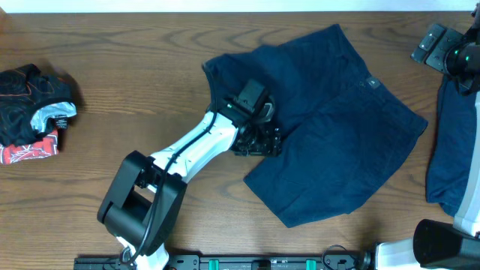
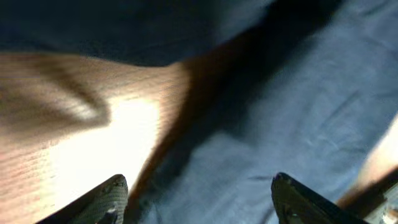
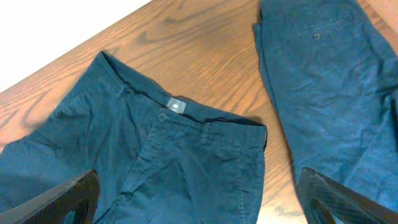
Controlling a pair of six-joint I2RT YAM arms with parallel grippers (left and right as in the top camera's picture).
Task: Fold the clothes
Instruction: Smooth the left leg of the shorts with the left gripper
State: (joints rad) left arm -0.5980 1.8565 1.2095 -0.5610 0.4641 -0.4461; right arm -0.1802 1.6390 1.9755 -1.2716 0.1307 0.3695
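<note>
Left gripper (image 1: 259,141), overhead: lowered at the edge of the dark navy cloth shorts (image 1: 337,127), which are spread flat on the brown wooden worktop (image 1: 112,97).
Left wrist: jaws are parted, nothing is pinched, and cloth lies beneath. One edge layer should be pinched cleanly before folding.
Right wrist: right gripper (image 3: 199,199) is held wide open and empty above the waistband. A second blue cloth garment (image 3: 329,81) is laid alongside.

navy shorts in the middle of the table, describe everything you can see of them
The navy shorts look like dark woven cotton, lightly wrinkled, lying spread flat on the wooden table, front up. The waistband, toward the far right, has a button and a small tag; one wide leg reaches left, the other toward the near edge. The left gripper sits open at the notch between the legs; contact is unclear.
</note>
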